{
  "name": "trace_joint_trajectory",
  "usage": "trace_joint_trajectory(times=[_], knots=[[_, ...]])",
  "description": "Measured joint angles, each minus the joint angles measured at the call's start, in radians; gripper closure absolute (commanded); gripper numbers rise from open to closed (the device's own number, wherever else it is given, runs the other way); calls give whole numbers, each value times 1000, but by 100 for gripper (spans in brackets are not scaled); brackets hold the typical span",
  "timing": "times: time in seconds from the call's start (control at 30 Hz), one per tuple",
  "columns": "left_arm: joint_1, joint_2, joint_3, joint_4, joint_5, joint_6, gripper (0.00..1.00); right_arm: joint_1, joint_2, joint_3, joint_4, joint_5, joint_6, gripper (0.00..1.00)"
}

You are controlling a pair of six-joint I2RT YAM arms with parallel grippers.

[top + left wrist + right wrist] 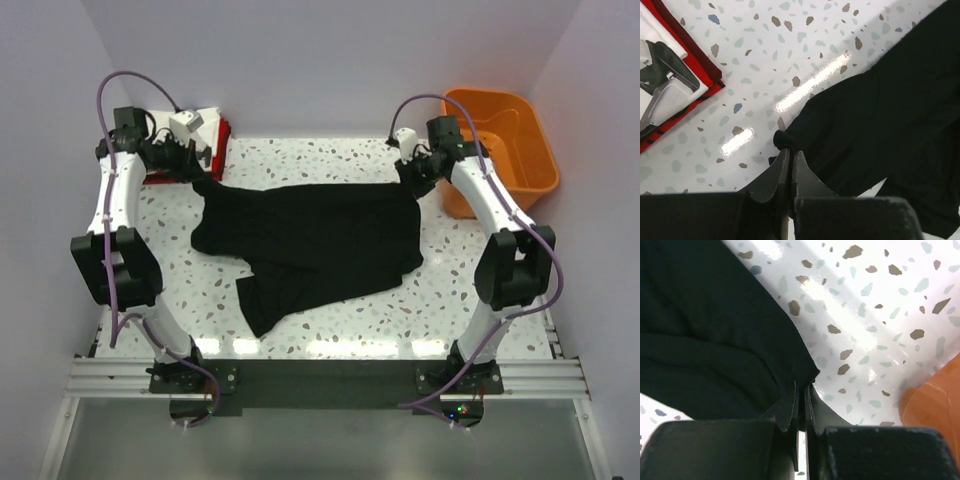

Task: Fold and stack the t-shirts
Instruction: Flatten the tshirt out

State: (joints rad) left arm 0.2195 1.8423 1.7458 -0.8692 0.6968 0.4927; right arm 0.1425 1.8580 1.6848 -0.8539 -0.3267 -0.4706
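Note:
The black t-shirt lies spread across the middle of the table, its lower part bunched toward the front. My left gripper is shut on its far left corner; the wrist view shows the pinched black cloth at my fingertips. My right gripper is shut on its far right corner, with the cloth edge held between my fingertips. A folded white t-shirt with black print lies on a folded red t-shirt at the far left corner.
An orange plastic basket stands at the far right of the table, close to my right arm; its edge shows in the right wrist view. The terrazzo table has walls at the back and on both sides.

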Motion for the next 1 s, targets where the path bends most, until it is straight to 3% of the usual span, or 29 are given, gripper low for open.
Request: trace_joint_trajectory(times=[0.3,0.4,0.43,0.47,0.53,0.57,0.83,1.0], knots=[[0,-74,-234,-12,-19,121,100,29,-97,-278,6,-27,-59,100],[0,-74,-275,-20,-37,139,100,43,-96,-303,-40,-29,-110,99],[0,-74,-278,-22,-43,145,100,52,-96,-298,-56,-32,-133,92],[0,-74,-278,-23,-47,149,100,62,-95,-291,-79,-33,-151,69],[0,-74,-278,-23,-51,158,100,85,-83,-271,-138,-37,-198,40],[0,-73,-278,-23,-53,159,100,92,-71,-255,-174,-42,-216,38],[-10,-57,-248,-29,-61,159,100,39,69,-25,-344,-125,-243,37],[-25,-51,-242,-31,-74,159,100,27,171,136,-416,-164,-282,43]])
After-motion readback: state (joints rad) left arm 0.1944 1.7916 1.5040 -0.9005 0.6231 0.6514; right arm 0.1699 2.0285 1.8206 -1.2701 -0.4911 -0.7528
